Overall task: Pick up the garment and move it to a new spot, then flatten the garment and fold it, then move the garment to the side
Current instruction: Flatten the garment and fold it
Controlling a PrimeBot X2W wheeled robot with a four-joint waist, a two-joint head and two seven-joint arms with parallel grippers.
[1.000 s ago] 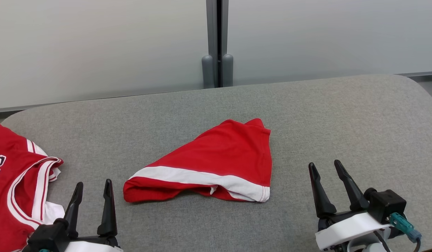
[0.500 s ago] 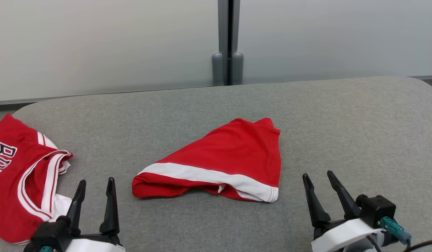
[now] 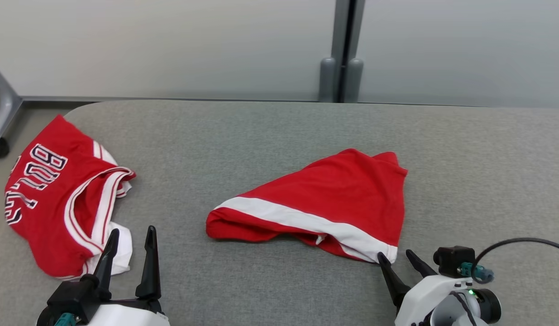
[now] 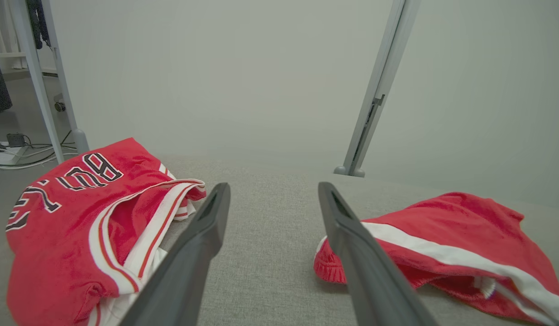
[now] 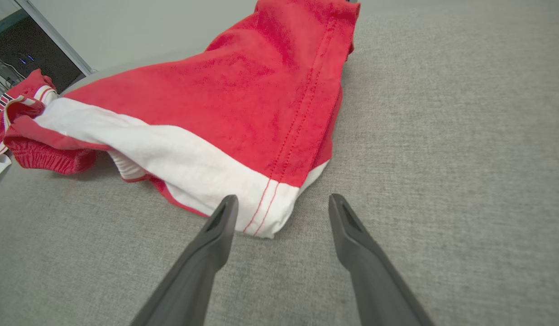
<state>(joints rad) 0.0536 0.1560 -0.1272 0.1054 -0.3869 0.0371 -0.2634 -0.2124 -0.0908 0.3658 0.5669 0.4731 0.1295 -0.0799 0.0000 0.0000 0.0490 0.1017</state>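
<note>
Clothes number two on the grey woven pad [image 3: 261, 131]. We see red shorts [image 3: 338, 194] with one white band and a stitched hem, lying crumpled in a rough triangle at the pad's middle. A red jersey [image 3: 48, 203] with white-and-red trim, lettered "BULLS", lies at its left edge. We have two grippers, each with two dark tapered fingers spread apart and holding nothing: the left gripper [image 3: 132, 229] beside the jersey, the right gripper [image 3: 394, 253] at the shorts' near white corner.

Soft cloth garment [image 3: 333, 199], matt
</note>
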